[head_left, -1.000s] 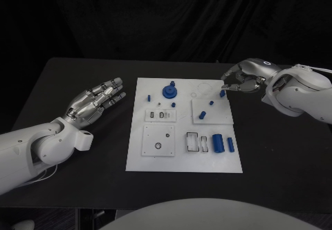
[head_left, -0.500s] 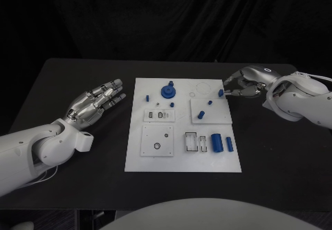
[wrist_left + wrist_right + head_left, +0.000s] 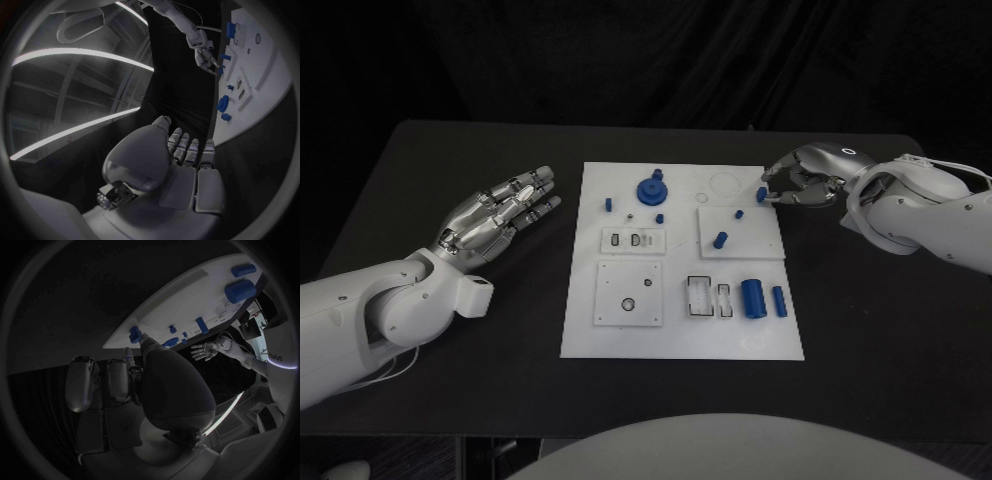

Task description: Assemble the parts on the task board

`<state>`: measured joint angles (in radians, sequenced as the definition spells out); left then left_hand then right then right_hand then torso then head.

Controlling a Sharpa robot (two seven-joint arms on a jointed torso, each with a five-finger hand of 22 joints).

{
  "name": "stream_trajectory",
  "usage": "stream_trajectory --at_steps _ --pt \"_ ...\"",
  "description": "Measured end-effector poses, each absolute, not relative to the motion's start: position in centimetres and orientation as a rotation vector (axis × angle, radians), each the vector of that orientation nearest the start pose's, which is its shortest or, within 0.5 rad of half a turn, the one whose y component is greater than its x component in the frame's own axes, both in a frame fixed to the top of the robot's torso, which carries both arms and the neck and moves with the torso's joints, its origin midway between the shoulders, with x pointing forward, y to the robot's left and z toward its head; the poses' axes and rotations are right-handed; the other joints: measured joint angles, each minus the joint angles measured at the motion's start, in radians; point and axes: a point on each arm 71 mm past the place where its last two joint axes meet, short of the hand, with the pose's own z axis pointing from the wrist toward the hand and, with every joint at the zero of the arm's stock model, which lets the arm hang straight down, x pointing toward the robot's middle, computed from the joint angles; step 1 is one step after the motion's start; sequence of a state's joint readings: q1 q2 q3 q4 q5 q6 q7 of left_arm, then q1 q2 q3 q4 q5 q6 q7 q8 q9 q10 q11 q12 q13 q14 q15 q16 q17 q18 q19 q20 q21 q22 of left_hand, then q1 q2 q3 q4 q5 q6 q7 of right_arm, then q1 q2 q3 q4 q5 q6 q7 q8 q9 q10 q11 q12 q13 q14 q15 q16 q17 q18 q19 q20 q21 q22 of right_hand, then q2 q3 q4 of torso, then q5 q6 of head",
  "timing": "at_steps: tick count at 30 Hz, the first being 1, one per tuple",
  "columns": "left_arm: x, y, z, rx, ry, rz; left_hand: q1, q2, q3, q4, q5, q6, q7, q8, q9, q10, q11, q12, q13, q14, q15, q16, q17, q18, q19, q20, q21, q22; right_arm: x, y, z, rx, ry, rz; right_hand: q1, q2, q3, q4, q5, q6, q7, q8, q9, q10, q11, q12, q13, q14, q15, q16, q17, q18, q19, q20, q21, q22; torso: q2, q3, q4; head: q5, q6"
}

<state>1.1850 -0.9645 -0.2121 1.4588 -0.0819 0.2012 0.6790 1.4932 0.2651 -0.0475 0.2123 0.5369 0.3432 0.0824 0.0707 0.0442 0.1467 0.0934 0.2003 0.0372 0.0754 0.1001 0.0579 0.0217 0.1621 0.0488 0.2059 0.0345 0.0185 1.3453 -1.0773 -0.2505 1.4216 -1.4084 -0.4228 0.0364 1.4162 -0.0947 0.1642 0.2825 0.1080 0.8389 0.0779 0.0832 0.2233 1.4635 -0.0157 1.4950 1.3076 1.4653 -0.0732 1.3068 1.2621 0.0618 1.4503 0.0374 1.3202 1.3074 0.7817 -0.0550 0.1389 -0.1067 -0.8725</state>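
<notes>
Currently, step in hand: right robot hand (image 3: 800,185) at the far right edge of the task board (image 3: 678,340), fingers curled in around a small blue peg (image 3: 762,195); by my reading it is picking that peg.
Right robot hand state: fingertips pinch narrowly at the peg; whether it is lifted clear of the board I cannot tell.
Left robot hand state: left robot hand (image 3: 502,210) wide, holding nothing, over the bench (image 3: 459,150) left of the board.
Parts: blue knob (image 3: 652,188) stands far centre; short pin (image 3: 720,239) on the right middle plate; two blue cylinders (image 3: 754,297) lie near right.
Doing it well: keep the pinch square on the peg, lift straight up, no sideways drag.
Risk: peg slips or tilts between the fingertips; nearby pin gets knocked.
</notes>
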Motion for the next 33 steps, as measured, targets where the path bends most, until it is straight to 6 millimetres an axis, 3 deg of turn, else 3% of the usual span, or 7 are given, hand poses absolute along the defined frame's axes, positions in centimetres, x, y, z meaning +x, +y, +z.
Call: stream_trajectory --at_steps 7,21,29,33 --pt "45.2 26.8 -22.5 -0.921 1.498 -1.924 0.000 0.000 0.000 0.000 0.000 0.000 0.000 0.000 0.000 0.000 0.000 0.000 0.000 0.000 0.000 0.000 0.000 0.000 0.000 0.000 0.000 0.000 48.6 -35.1 -18.5 -0.099 1.631 0.379 0.022 -0.001 0.000 0.000 0.008 -0.059 0.004 -0.013 -0.012 -0.044 0.003 -0.028 0.000 0.000 0.000 -0.053 -0.053 0.000 -0.036 0.007 -0.078 0.000 -0.001 0.0004 -0.0004 0.002 0.000" --pt "45.2 26.7 -22.5 -0.921 1.500 -1.928 0.000 0.000 0.004 -0.004 0.000 0.000 0.000 0.000 0.000 -0.004 0.004 0.000 0.000 0.000 0.000 0.000 0.000 0.000 0.004 0.004 0.000 0.000 49.1 -35.0 -19.1 -0.078 1.664 0.345 0.024 -0.003 0.000 0.000 0.001 -0.067 0.004 -0.012 -0.011 -0.047 0.007 -0.032 0.000 0.000 0.000 -0.057 -0.061 0.000 -0.042 0.007 -0.089 0.000 0.000 0.0008 -0.0006 0.002 0.000" --pt "45.2 26.6 -22.6 -0.921 1.501 -1.931 0.000 0.000 0.004 -0.004 0.000 0.000 0.000 0.000 0.000 -0.004 0.004 0.000 0.000 0.000 0.000 0.000 0.000 0.000 0.004 0.004 0.000 0.000 49.1 -34.9 -19.3 -0.077 1.674 0.343 0.024 -0.003 -0.015 -0.001 -0.031 -0.013 0.003 0.055 0.022 -0.047 0.007 -0.032 0.000 0.000 0.000 -0.057 -0.062 0.000 -0.042 0.007 -0.101 0.000 0.000 0.0014 -0.0005 0.000 0.000" --pt "45.3 26.7 -22.6 -0.921 1.501 -1.930 0.000 0.000 0.004 -0.004 0.000 0.000 0.000 0.000 0.000 -0.004 0.004 0.000 0.000 0.000 0.000 0.000 0.000 0.000 0.004 0.004 0.000 0.000 49.1 -34.8 -19.4 -0.077 1.674 0.344 0.032 -0.007 -0.017 -0.003 -0.031 -0.010 0.000 0.066 0.028 -0.047 0.007 -0.032 0.000 0.000 0.000 -0.061 -0.063 0.000 -0.042 0.007 -0.101 0.000 0.000 0.0015 -0.0007 0.001 0.000"
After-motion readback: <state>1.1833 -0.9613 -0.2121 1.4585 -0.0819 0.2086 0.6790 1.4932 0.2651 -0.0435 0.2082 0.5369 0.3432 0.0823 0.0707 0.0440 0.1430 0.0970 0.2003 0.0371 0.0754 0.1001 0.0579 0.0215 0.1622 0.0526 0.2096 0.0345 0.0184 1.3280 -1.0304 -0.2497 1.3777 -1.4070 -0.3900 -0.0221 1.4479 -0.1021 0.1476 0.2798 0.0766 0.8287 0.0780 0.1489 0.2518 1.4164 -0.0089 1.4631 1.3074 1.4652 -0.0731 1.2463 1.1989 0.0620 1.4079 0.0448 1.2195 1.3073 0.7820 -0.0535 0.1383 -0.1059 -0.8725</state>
